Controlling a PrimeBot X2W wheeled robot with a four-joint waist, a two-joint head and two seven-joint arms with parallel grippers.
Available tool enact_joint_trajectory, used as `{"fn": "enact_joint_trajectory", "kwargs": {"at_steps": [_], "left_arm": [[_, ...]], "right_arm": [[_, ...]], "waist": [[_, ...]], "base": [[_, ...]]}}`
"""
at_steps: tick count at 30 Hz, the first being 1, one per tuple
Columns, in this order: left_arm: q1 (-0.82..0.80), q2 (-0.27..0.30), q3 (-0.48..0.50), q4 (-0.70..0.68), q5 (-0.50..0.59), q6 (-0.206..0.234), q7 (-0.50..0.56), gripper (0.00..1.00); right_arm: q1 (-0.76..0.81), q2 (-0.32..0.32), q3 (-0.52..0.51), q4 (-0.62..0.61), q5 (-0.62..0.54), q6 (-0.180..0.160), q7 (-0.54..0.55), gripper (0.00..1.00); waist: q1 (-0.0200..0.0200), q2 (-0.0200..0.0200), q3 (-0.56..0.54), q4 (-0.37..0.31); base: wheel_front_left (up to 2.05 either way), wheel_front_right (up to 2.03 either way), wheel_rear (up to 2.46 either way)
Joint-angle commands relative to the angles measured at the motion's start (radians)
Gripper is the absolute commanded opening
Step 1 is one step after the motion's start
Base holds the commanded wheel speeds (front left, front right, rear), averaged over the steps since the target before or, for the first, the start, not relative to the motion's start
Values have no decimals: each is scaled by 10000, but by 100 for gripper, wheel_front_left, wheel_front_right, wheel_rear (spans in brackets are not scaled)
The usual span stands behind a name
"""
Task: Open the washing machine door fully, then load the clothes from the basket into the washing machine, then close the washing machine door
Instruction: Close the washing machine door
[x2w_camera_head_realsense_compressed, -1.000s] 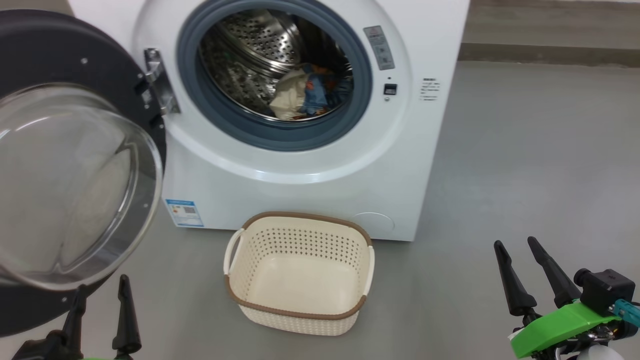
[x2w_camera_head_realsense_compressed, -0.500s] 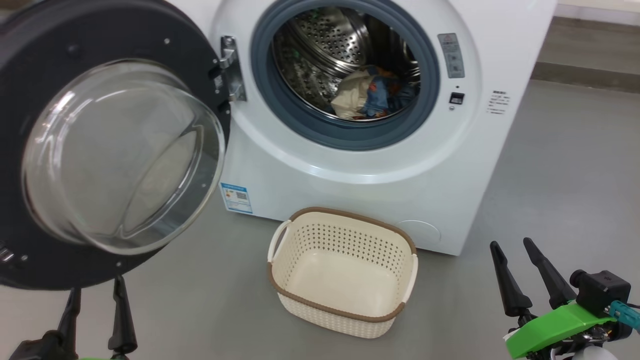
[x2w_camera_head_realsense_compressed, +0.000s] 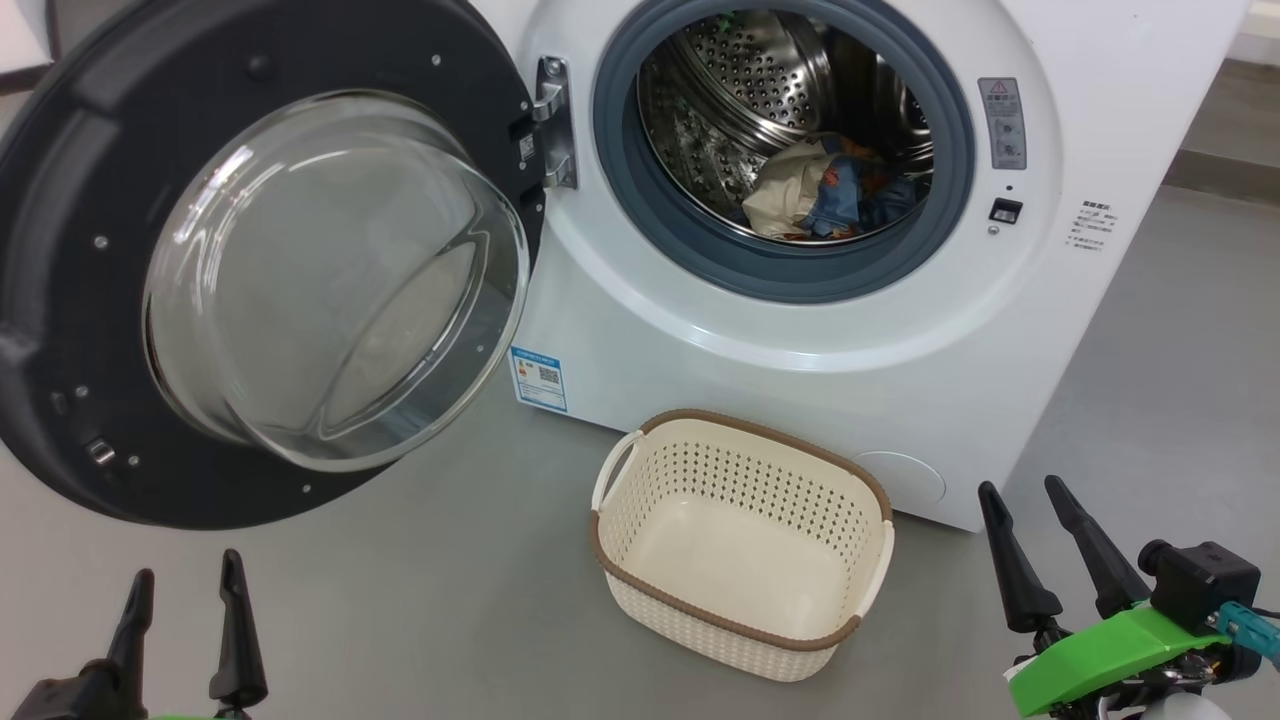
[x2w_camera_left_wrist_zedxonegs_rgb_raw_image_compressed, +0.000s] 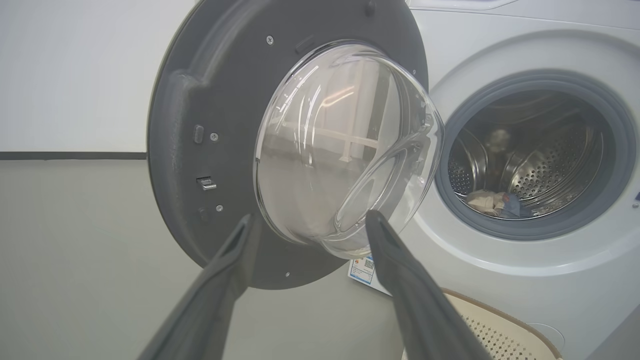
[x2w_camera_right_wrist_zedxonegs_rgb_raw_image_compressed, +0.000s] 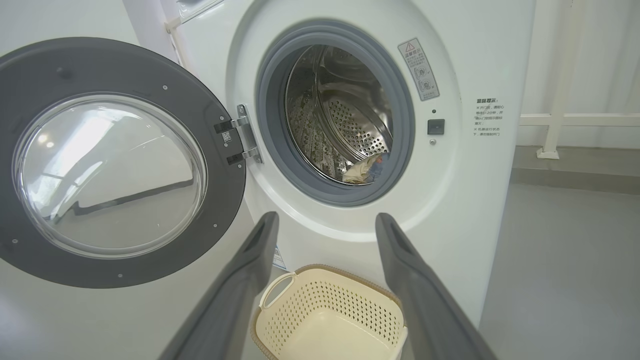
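Note:
The washing machine (x2w_camera_head_realsense_compressed: 800, 330) (x2w_camera_left_wrist_zedxonegs_rgb_raw_image_compressed: 525, 280) (x2w_camera_right_wrist_zedxonegs_rgb_raw_image_compressed: 465, 200) stands with its door (x2w_camera_head_realsense_compressed: 270, 260) (x2w_camera_left_wrist_zedxonegs_rgb_raw_image_compressed: 300, 145) (x2w_camera_right_wrist_zedxonegs_rgb_raw_image_compressed: 110, 165) swung wide open to the left on its hinge. The blue and cream clothes (x2w_camera_head_realsense_compressed: 825, 195) (x2w_camera_left_wrist_zedxonegs_rgb_raw_image_compressed: 495, 204) (x2w_camera_right_wrist_zedxonegs_rgb_raw_image_compressed: 367, 170) lie inside the steel drum. On the floor in front sits the cream basket (x2w_camera_head_realsense_compressed: 745, 540) (x2w_camera_right_wrist_zedxonegs_rgb_raw_image_compressed: 330, 320) (x2w_camera_left_wrist_zedxonegs_rgb_raw_image_compressed: 495, 330), with nothing in it. My left gripper (x2w_camera_head_realsense_compressed: 185, 595) (x2w_camera_left_wrist_zedxonegs_rgb_raw_image_compressed: 307, 222) is open, low at the left, below the door. My right gripper (x2w_camera_head_realsense_compressed: 1025, 495) (x2w_camera_right_wrist_zedxonegs_rgb_raw_image_compressed: 325, 220) is open at the lower right, right of the basket.
Grey floor (x2w_camera_head_realsense_compressed: 1170, 380) spreads to the right of the machine. A white rail (x2w_camera_right_wrist_zedxonegs_rgb_raw_image_compressed: 565, 120) and a wall stand behind it on the right. A white wall (x2w_camera_left_wrist_zedxonegs_rgb_raw_image_compressed: 75, 75) lies beyond the open door.
The whole head view has shifted, so machine, door and basket sit further right in the picture: the camera turned left. Both grippers have moved along with it and stay open.

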Motion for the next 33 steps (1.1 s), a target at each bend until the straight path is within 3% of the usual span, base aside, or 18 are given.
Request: {"fn": "enact_joint_trajectory", "kwargs": {"at_steps": [1, 33], "left_arm": [[-200, 227, 274, -278, 23, 51, -65, 100], [-178, 431, 107, -305, -82, 196, -63, 100]], "right_arm": [[-8, -136, 177, -221, -121, 73, -80, 100], [11, -159, 375, -211, -99, 73, -80, 100]], "waist": [[0, -1, 2, 67], [0, -1, -55, -33]], "base": [[0, 0, 0], [0, 0, 0]]}}
